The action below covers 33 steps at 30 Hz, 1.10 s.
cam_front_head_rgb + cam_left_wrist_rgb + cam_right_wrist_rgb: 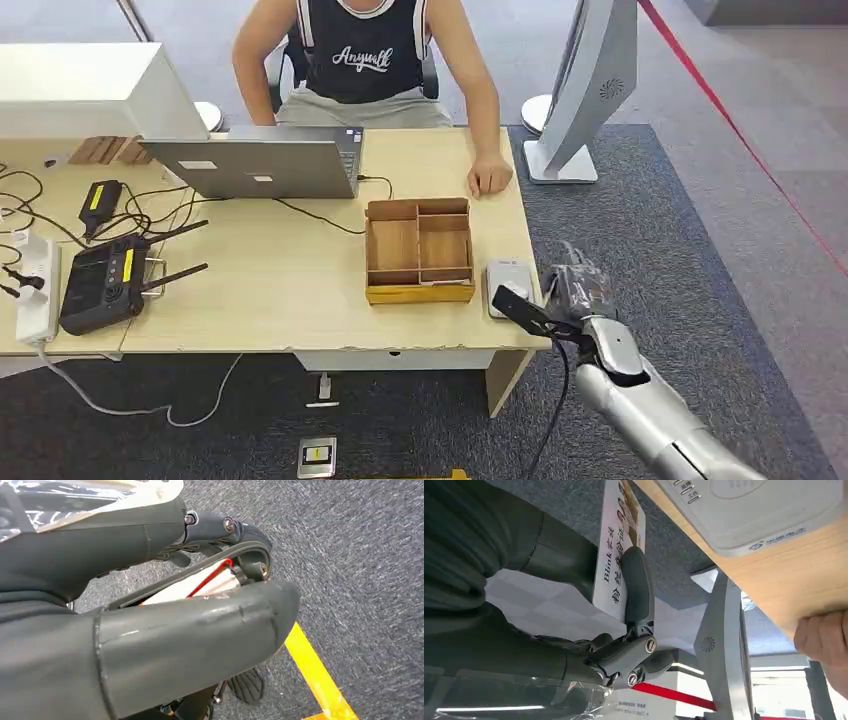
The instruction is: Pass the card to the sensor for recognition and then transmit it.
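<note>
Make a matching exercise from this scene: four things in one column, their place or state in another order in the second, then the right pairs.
Things:
1. card
2. card reader
3. wooden tray
4. laptop

Places or states:
A. open in front of the seated person
B. held in the right hand
C. white, at the desk's right front corner
D. divided into compartments, mid-desk

Pairs: 1-B, 2-C, 3-D, 4-A

Card: white, printed with black characters and the word "Blink", a coloured picture at one end; pinched in the right hand, off the tabletop's right edge.
Sensor: flat pale grey reader with small buttons; lying at the tabletop's front right corner.
</note>
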{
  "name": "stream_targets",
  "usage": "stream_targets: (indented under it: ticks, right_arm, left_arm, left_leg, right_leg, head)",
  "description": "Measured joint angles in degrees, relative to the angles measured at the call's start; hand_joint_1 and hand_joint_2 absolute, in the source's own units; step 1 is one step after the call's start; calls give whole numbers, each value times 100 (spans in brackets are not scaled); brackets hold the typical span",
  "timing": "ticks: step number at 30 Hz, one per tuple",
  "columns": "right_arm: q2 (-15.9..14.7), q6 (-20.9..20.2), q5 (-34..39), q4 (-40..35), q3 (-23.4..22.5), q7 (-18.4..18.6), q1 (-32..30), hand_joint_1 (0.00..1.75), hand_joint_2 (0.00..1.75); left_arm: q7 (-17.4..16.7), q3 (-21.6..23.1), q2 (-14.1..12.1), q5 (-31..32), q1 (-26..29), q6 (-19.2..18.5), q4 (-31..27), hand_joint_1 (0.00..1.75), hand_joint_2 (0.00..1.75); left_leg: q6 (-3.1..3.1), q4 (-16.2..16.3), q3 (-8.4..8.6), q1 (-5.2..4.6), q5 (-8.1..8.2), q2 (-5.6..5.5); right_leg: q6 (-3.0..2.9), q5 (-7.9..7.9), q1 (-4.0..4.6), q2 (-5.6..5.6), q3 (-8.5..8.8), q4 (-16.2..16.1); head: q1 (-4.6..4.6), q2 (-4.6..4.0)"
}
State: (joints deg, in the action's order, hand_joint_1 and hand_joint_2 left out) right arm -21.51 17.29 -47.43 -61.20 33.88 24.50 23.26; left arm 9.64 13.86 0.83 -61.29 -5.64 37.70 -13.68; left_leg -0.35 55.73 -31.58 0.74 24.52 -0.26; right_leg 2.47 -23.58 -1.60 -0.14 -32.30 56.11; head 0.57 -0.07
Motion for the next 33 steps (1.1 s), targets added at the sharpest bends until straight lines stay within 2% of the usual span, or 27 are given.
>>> stream_targets:
  ticks: [12, 18, 21, 24, 28, 33]
  right_arm:
    - [-59, 107, 11, -79, -33, 26, 70, 175, 175]
    - [-136, 365, 22, -140, -149, -107, 617, 175, 175]
    - [-149, 361, -7, -225, -175, -331, 1064, 175, 175]
    - [76, 289, -205, -158, -112, -690, 1784, 175, 175]
    - [483, 192, -319, 234, 55, -870, 2683, 175, 175]
    - [912, 203, -302, 789, 199, -1045, 3254, 175, 175]
  left_arm:
    - [15, -4, 0, 11, 3, -11, 0, 0, 0]
    - [66, -39, 0, 26, 8, -11, 0, 0, 0]
    - [133, -63, 11, 13, 12, 0, 0, 0, 0]
    - [245, -79, 59, 13, 4, -2, 0, 0, 0]
    - [374, -79, 149, 39, -22, -37, 0, 0, 0]
    - [358, -79, 225, 85, -16, -70, 0, 0, 0]
  left_leg:
    - [0, 0, -2, 0, 0, 0]
    - [-1, 1, -3, -3, -3, 0]
    - [-3, 0, -6, -3, -5, 1]
    - [-9, 0, -11, -3, -12, 4]
    - [-11, 0, -17, 3, -19, -5]
    - [-11, 0, -21, 4, -22, -7]
  right_leg:
    - [0, 1, 0, 0, 2, 2]
    - [3, 5, -3, 0, 2, 2]
    - [4, 11, -3, 3, 1, 6]
    - [2, 14, -3, 7, -11, 11]
    - [-1, 16, 2, 2, -15, 11]
    - [-1, 16, 3, -2, -16, 10]
  head:
    - [0, 0]
    - [2, 0]
    - [0, 0]
    - [-2, -2]
    - [-2, 0]
    - [0, 0]
